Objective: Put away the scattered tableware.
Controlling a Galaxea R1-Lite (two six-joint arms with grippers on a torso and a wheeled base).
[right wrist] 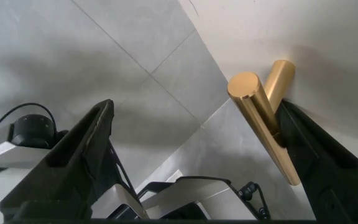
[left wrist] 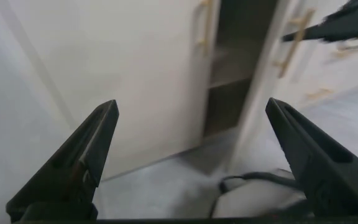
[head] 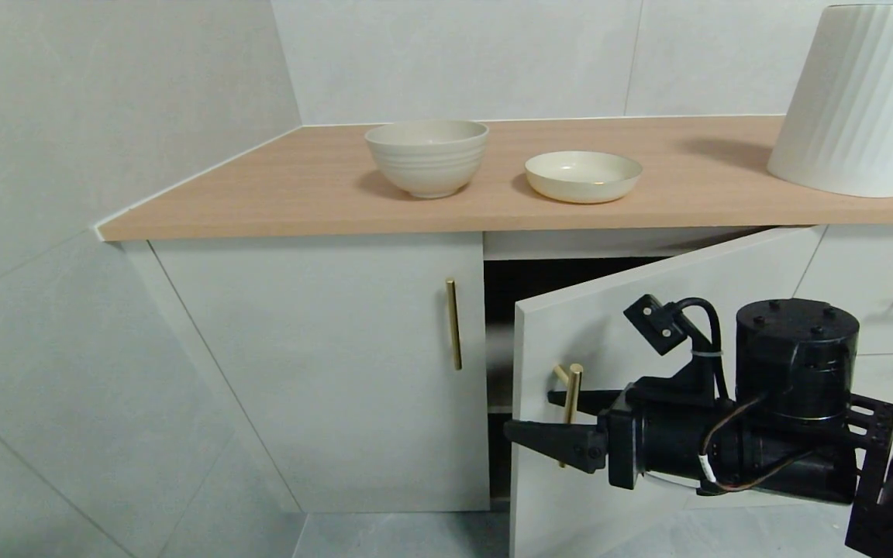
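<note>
Head view: a light-brown wooden table runs along a tiled wall. On it, toward the left corner, stands a deep cream ribbed bowl. A shallow cream dish sits near it on the right. They do not touch, and both are upright and empty. At the table's far right is a tall white fluted cylinder. Below is a white cabinet. Its left door is shut and carries a slim vertical brass bar. The right door hangs ajar, w/ the dark inside showing in the gap. The right gripper is at that door's round brass handle, w/ the jaws spread either side of the bar, not clamped on it.

Left wrist view: the left gripper sits low, facing the cabinet front. Its jaws are released and wide apart, w/ nothing between them. Beyond them are the shut door, the gap w/ a shelf inside, and the ajar door. The right gripper is farther off at the handle.

Right wrist view: the right gripper has its jaws parted. The brass handle lies just beside one jaw, but I can't tell if they touch. Grey tiles lie beyond.
</note>
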